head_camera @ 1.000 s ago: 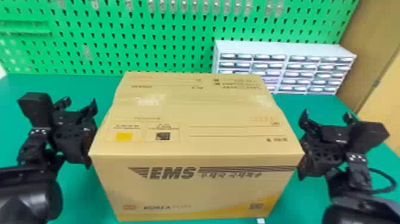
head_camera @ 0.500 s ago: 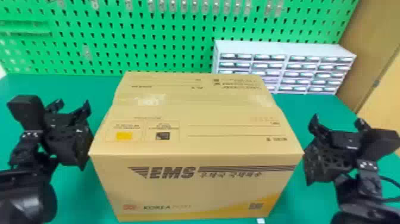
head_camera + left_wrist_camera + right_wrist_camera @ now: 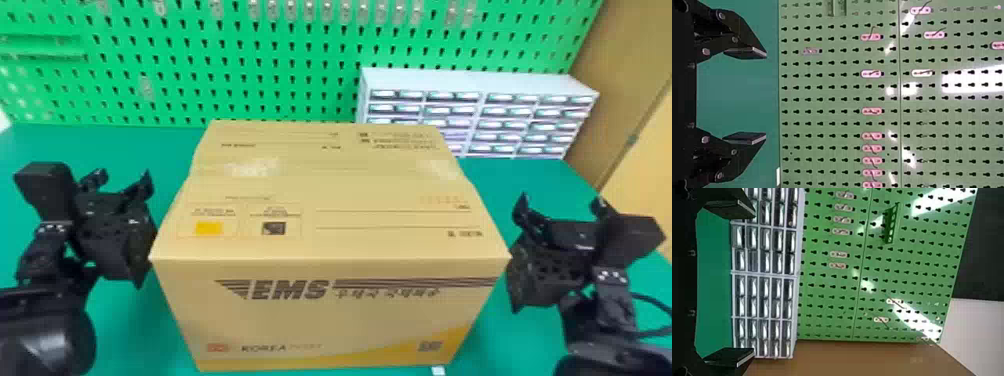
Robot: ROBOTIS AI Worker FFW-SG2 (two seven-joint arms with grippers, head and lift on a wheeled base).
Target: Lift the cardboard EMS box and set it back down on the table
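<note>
The cardboard EMS box (image 3: pixel 320 310) rests upright on the green table, its printed front towards me. My left gripper (image 3: pixel 121 180) is at the box's left side, with the black body below its fingers close to the box's near left top corner; whether they touch I cannot tell. Opposite it, my right gripper (image 3: pixel 560 204) is beside the near right top corner, contact also unclear. In the left wrist view the left gripper (image 3: pixel 765 96) has its fingers wide apart with nothing between them. The right gripper (image 3: pixel 754 284) is likewise open in the right wrist view.
Behind the box, a green pegboard (image 3: pixel 190 65) with small hooks stands along the table's back. A pale drawer rack (image 3: pixel 480 82) stands at the back right. Bare green table (image 3: pixel 165 145) shows left of the box, and a brown panel (image 3: pixel 620 75) rises at the right.
Both arms have moved outward from the box's sides compared with a second ago, the right one having come slightly back in since half a second ago. The box has stayed in place.
</note>
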